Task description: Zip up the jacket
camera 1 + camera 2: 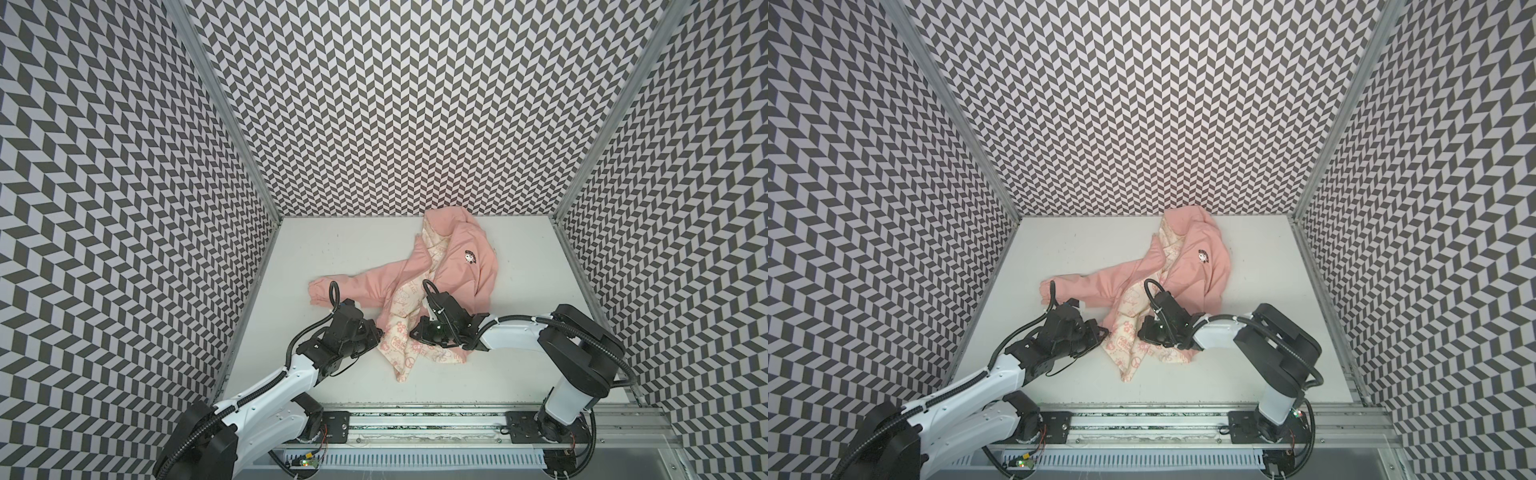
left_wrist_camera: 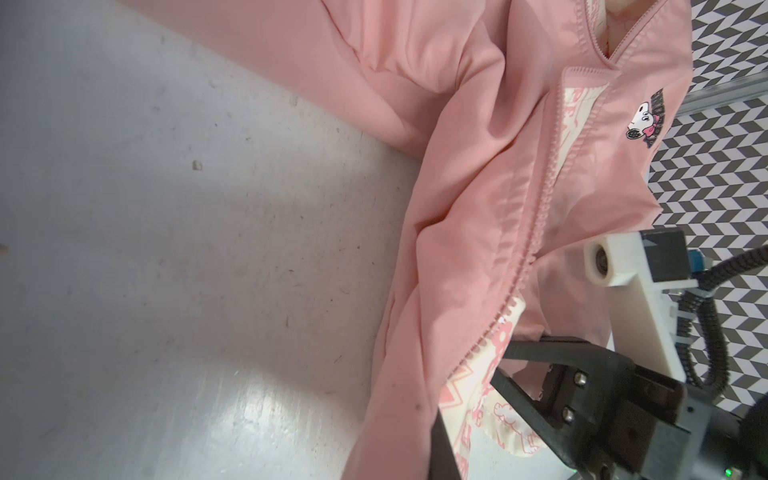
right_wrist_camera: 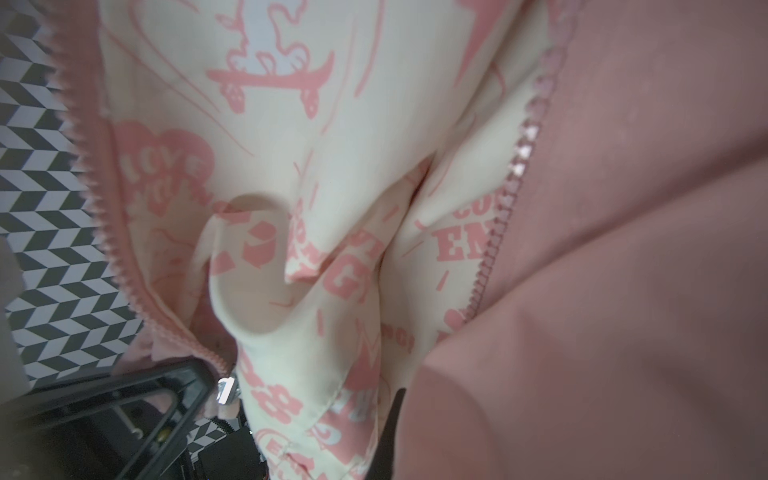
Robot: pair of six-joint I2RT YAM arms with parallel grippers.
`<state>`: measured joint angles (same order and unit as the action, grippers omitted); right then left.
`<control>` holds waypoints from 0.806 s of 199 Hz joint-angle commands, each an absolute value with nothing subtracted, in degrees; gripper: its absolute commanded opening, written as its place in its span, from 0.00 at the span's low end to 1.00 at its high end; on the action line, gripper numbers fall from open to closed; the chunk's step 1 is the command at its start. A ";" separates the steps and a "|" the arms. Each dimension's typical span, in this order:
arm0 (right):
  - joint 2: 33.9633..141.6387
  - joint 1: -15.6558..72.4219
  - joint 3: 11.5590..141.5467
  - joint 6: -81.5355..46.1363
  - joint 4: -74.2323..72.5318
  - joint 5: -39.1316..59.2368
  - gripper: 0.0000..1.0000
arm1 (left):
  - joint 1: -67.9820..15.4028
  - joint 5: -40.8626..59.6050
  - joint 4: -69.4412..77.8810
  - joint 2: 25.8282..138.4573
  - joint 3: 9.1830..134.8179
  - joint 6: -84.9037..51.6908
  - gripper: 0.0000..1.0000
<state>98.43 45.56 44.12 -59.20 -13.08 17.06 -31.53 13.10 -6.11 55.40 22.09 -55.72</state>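
Nearest, the left gripper is clamped tight on the zipper edge of the jacket, beside the silver slider. Just past it, the right gripper sits at the cream lining; whether its nearly closed jaws pinch cloth I cannot tell. A heart there reads "LOVE". Farther back, the unzipped jacket sprawls across the white table to the back wall. The lettering by its dog graphic is unreadable.

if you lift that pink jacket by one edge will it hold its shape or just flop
Probably floppy: the jacket lies crumpled in soft folds on the table. Likely light, since the cloth looks thin and its lining creases easily. The zipper teeth may stiffen the front edge slightly.
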 commanded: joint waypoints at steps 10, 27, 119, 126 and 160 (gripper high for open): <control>97.70 45.53 42.51 -61.04 -15.93 15.65 0.20 | -31.32 13.79 -4.34 55.94 22.41 -55.10 0.00; 97.26 45.19 41.68 -61.47 -16.45 15.31 0.25 | -31.38 14.15 -3.85 56.41 22.24 -55.23 0.00; 96.16 44.38 39.43 -63.00 -16.79 13.36 0.13 | -31.38 14.41 -3.65 56.20 21.91 -55.50 0.00; 96.03 44.38 39.38 -62.98 -16.79 13.29 0.12 | -31.38 14.41 -3.68 56.10 21.89 -55.55 0.00; 95.47 44.21 39.36 -62.55 -17.09 13.74 0.01 | -31.44 14.55 -3.68 55.99 22.11 -55.43 0.00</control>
